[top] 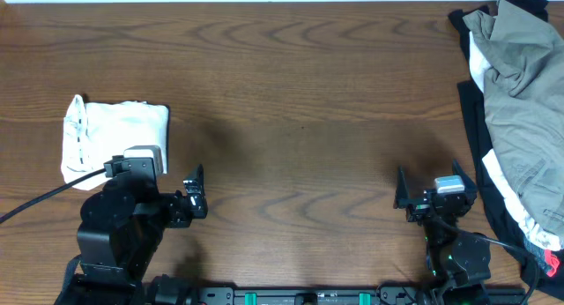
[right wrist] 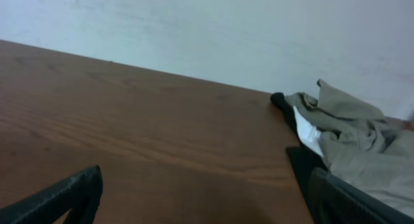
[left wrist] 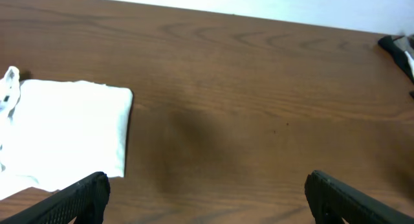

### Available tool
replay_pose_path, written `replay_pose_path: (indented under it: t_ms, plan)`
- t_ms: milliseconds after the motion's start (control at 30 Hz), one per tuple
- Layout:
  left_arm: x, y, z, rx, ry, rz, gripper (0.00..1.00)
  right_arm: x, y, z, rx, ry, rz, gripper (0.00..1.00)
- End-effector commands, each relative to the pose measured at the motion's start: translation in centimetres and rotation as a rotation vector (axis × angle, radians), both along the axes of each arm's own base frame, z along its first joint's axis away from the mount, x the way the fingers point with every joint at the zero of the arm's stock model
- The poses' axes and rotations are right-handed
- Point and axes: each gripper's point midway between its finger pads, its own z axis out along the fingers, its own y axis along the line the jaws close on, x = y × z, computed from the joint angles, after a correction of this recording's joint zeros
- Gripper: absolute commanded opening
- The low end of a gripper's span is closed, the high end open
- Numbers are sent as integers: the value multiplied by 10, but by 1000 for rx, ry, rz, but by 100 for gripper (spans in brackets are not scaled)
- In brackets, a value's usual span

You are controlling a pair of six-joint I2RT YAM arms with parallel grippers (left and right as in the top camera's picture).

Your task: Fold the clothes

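Note:
The white T-shirt (top: pixel 115 136) lies folded into a small rectangle on the wooden table at the left. It also shows in the left wrist view (left wrist: pixel 65 130), its print partly showing. My left gripper (top: pixel 157 173) is open and empty, raised just in front of the shirt's near right corner; in its wrist view (left wrist: pixel 208 188) the fingers are spread wide over bare wood. My right gripper (top: pixel 434 195) is open and empty near the front edge at the right, also wide apart in the right wrist view (right wrist: pixel 207 185).
A pile of clothes lies at the table's right edge: an olive-grey garment (top: pixel 520 102) on top of a black garment (top: pixel 480 164), with some white fabric (top: pixel 480 63) showing between. The pile also shows in the right wrist view (right wrist: pixel 349 133). A pale wall stands behind the table.

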Motion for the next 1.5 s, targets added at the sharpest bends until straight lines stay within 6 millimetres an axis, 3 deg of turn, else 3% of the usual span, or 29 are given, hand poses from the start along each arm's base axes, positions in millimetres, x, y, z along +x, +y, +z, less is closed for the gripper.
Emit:
replay_pose_path:
  t_ms: [0, 1000, 1267, 1367, 1467]
  plan:
    - [0, 2, -5, -1, 15, 17, 98, 0, -1, 0, -23, -3, 2, 99]
    - [0, 2, -5, -2, 12, 15, 98, 0, -1, 0, -23, -3, 1, 99]
    - [-18, 7, 4, 27, -88, 11, 98, 0, -1, 0, -23, -3, 1, 99]
    - [-30, 11, -10, 57, -109, 3, 98, 0, -1, 0, -23, -3, 1, 99]
    - [-36, 12, -40, 60, -104, 3, 98, 0, -1, 0, -23, -3, 1, 99]
